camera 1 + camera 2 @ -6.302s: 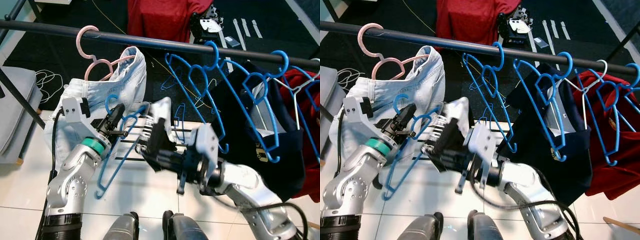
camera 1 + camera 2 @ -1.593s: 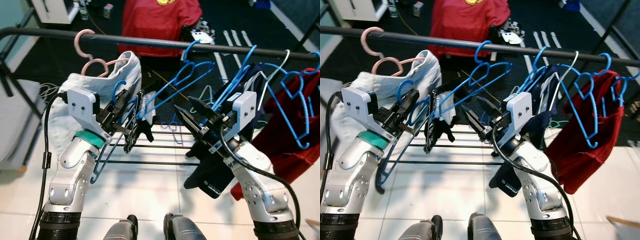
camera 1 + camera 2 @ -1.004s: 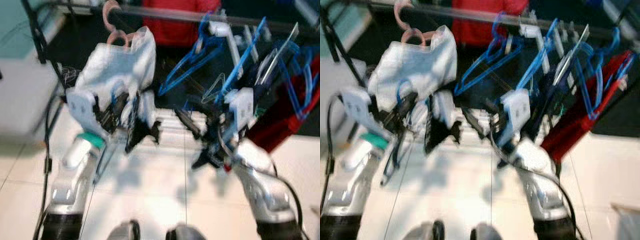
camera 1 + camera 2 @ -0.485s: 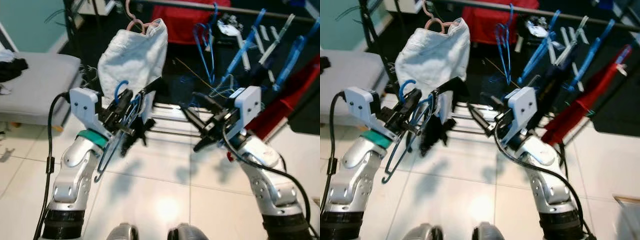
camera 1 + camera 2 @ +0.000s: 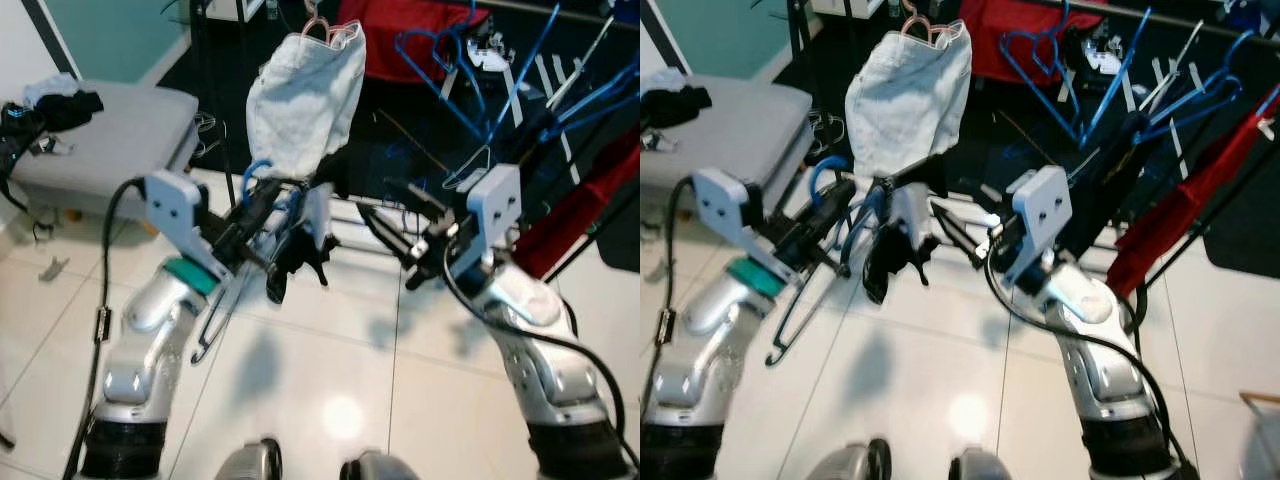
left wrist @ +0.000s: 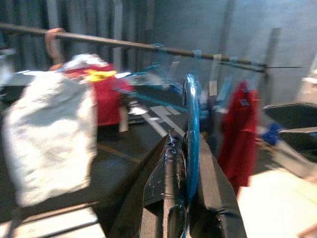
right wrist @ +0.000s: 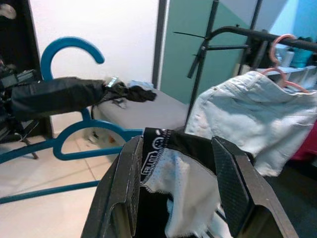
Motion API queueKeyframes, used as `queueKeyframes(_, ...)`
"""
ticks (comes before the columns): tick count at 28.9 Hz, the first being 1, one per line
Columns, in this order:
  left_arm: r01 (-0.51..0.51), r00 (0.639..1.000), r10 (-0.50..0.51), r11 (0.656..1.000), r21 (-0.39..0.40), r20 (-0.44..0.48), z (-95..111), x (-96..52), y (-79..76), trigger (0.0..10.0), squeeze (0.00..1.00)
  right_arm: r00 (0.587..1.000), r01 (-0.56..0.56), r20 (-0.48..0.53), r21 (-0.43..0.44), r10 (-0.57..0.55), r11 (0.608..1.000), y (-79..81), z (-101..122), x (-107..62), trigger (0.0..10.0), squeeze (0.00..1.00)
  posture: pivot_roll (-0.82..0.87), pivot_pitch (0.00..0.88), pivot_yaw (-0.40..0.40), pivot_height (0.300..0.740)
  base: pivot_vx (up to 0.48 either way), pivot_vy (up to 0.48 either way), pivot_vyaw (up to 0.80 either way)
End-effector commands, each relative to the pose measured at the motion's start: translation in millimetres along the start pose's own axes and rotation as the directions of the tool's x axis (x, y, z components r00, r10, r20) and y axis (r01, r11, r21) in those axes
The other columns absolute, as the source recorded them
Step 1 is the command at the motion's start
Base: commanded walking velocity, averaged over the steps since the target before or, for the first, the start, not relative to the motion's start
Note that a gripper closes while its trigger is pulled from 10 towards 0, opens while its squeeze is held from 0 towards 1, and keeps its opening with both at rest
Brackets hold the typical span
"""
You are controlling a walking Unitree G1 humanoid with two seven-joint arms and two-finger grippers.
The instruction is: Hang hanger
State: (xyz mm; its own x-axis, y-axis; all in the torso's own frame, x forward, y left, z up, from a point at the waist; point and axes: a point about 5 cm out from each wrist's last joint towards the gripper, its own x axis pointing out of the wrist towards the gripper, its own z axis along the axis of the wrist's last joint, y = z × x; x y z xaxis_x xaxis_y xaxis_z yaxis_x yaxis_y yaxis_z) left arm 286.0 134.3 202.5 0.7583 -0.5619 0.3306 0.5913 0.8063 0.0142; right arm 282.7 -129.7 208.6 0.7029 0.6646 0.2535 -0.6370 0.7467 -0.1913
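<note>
Left eye view | left gripper (image 5: 252, 215) pinches blue hanger (image 5: 222, 300) at neck, garment (image 5: 298, 250) draped | right gripper (image 5: 395, 218) spread, empty | hanger likely light, stiff, slippery; grip neck | rail (image 6: 124, 43) ahead

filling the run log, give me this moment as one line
left gripper: shut on blue plastic hanger carrying black-and-white garment | right gripper: open beside garment | black clothes rail: hanger not yet hung
</note>
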Motion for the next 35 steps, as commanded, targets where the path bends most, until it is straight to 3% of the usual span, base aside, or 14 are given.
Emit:
queueKeyframes(1,0.062,0.998,-0.062,0.998,-0.004,0.016,5.8,2.3,-6.8,10.0,0.00,1.000,-0.027,-0.003,-0.029,0.026,0.999,2.2,2.0,0.2,10.0,0.00,-0.10,0.039,0.017,0.740,0.000,0.000,0.00)
queueKeyframes(17,0.086,0.995,-0.086,0.996,-0.009,0.051,14.3,10.4,-11.6,10.0,0.00,0.998,-0.055,-0.009,-0.058,0.055,0.997,3.6,4.1,1.6,10.0,0.00,-0.10,0.040,0.023,0.740,0.000,0.000,0.00)
queueKeyframes(20,0.064,0.996,-0.063,0.998,-0.015,0.065,16.8,11.1,-9.7,10.0,0.00,0.992,-0.117,-0.054,-0.135,0.111,0.984,3.5,5.6,0.1,10.0,0.00,-0.10,0.039,0.025,0.740,0.000,0.000,0.00)
queueKeyframes(22,0.040,0.995,-0.037,0.999,-0.032,0.089,20.9,11.3,-5.6,10.0,0.00,0.983,-0.167,-0.113,-0.258,0.142,0.951,-2.3,9.3,-2.3,10.0,0.00,-0.10,0.038,0.022,0.740,0.000,0.000,0.00)
queueKeyframes(24,0.015,0.993,-0.007,0.998,-0.061,0.119,25.6,12.0,-2.1,10.0,0.00,0.986,-0.148,-0.116,-0.300,0.118,0.943,-13.4,16.5,-2.7,10.0,0.00,-0.10,0.038,0.022,0.740,0.000,0.000,0.00)
queueKeyframes(26,0.008,0.990,0.003,0.997,-0.079,0.140,28.5,13.4,-2.5,10.0,0.00,0.993,-0.095,-0.087,-0.250,0.075,0.964,-19.4,17.7,-2.5,10.0,0.00,-0.10,0.038,0.011,0.740,0.000,0.000,0.00)
queueKeyframes(27,0.008,0.990,0.003,0.997,-0.079,0.140,28.5,13.4,-2.5,10.0,0.00,0.993,-0.095,-0.087,-0.250,0.075,0.964,-19.4,17.7,-2.5,10.0,0.00,-0.10,0.038,0.011,0.740,0.000,0.000,0.00)
queueKeyframes(28,0.020,0.986,-0.005,0.996,-0.089,0.168,33.3,16.3,-6.8,10.0,0.00,0.999,0.001,-0.051,-0.163,-0.009,0.987,-20.7,8.1,-0.6,10.0,0.00,-0.10,0.038,0.011,0.740,0.000,0.000,0.00)
queueKeyframes(30,0.026,0.985,-0.010,0.996,-0.090,0.175,34.7,17.1,-8.2,10.0,0.00,0.998,0.031,-0.042,-0.135,-0.037,0.990,-20.4,4.6,0.1,10.0,0.00,-0.10,0.038,0.011,0.740,0.000,0.000,0.00)
queueKeyframes(33,0.053,0.982,-0.035,0.994,-0.092,0.186,38.4,19.9,-13.8,10.0,0.00,0.989,0.141,-0.016,-0.145,-0.144,0.979,-16.1,-9.9,7.0,10.0,0.00,-0.09,0.042,0.013,0.740,0.000,0.000,0.00)
queueKeyframes(35,0.060,0.981,-0.042,0.994,-0.093,0.187,39.0,20.7,-15.0,10.0,0.00,0.987,0.154,-0.012,-0.146,-0.158,0.977,-13.7,-13.5,8.9,10.0,0.00,-0.09,0.042,0.013,0.740,0.000,0.000,0.00)
